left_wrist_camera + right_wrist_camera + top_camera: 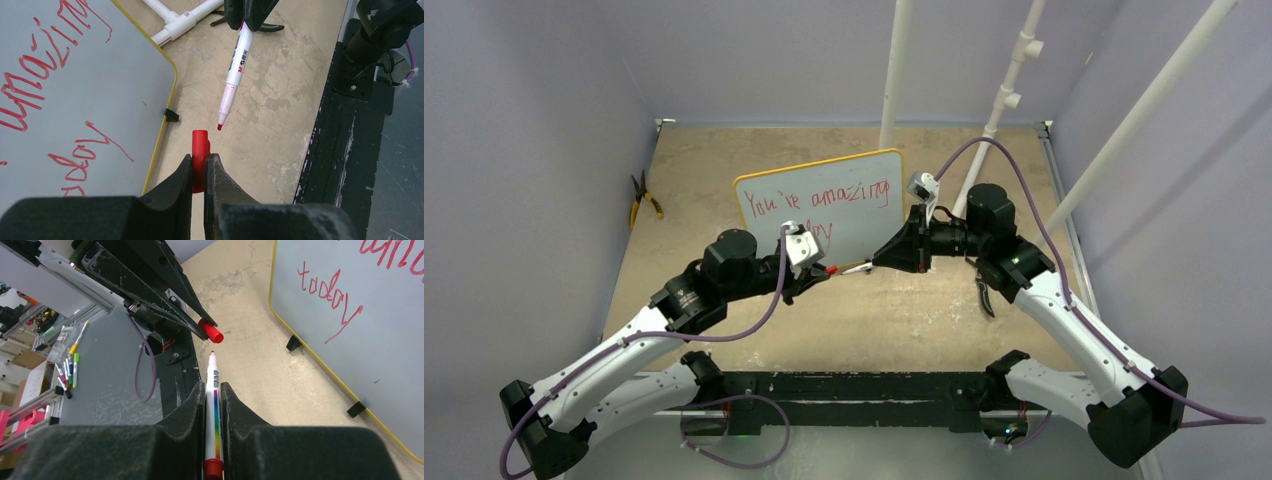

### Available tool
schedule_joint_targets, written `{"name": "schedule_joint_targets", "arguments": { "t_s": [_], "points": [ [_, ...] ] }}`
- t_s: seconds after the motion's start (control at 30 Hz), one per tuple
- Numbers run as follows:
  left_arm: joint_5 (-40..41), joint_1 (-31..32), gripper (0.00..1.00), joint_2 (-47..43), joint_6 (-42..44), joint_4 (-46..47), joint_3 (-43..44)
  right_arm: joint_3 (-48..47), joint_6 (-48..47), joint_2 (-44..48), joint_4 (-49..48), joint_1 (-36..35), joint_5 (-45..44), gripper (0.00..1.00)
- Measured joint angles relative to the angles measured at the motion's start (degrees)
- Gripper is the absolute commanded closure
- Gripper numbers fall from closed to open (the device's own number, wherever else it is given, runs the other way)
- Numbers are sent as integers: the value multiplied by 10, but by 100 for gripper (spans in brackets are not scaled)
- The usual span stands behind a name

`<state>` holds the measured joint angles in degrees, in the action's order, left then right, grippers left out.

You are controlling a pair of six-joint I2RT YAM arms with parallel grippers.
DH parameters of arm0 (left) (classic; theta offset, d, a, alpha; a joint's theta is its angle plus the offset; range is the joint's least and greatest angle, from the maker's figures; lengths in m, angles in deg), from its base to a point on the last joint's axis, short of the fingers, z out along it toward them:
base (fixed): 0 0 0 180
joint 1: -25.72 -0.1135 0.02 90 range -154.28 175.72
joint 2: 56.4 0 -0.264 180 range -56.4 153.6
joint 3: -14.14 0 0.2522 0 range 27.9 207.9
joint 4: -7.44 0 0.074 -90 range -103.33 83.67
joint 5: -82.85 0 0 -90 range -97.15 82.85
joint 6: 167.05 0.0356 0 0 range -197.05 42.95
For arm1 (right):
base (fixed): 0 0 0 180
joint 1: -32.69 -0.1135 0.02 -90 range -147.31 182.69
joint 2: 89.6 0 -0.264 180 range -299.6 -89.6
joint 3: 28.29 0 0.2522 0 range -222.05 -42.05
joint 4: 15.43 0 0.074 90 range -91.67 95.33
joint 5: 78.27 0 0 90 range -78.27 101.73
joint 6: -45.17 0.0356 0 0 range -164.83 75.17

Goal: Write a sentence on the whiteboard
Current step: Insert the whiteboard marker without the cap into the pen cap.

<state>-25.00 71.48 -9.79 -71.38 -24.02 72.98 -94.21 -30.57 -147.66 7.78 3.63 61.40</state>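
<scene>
Whiteboard [864, 225], a white rectangle with a thin yellow-orange frame and rounded corners, sits in the middle of the tan stone-patterned table [874, 310], just beyond my two grippers, with its small black feet along the near edge touching the tabletop. Red handwriting on it reads "You're amazing" on one line and "today" beneath. My left wrist camera shows its lower right corner [100, 90] just to the left of my fingers, and my right wrist camera shows the same board [380, 355] off to the right. My left gripper [200, 160] is clamped on a small red plastic marker cap [200, 145], whose end pokes out past my fingertips. My right gripper [214, 390] is closed around a white-barrelled marker pen with a rainbow stripe [212, 371], gripping it along the barrel with its red tip pointing at the cap. Tip and cap are close together in front of the board's near edge but not touching, the tip slightly to one side of the cap's end. Yellow-handled pliers [643, 198] lie near the table's left edge, well apart from the board. White plastic pipes [894, 70] rise behind the board.
</scene>
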Motion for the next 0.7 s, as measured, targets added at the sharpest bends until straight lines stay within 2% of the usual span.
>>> {"name": "schedule_joint_targets", "arguments": {
  "t_s": [0.7],
  "points": [
    [-27,0,100,4,6,0,0,0,2,-6,-7,6,2,100]
  ]
}}
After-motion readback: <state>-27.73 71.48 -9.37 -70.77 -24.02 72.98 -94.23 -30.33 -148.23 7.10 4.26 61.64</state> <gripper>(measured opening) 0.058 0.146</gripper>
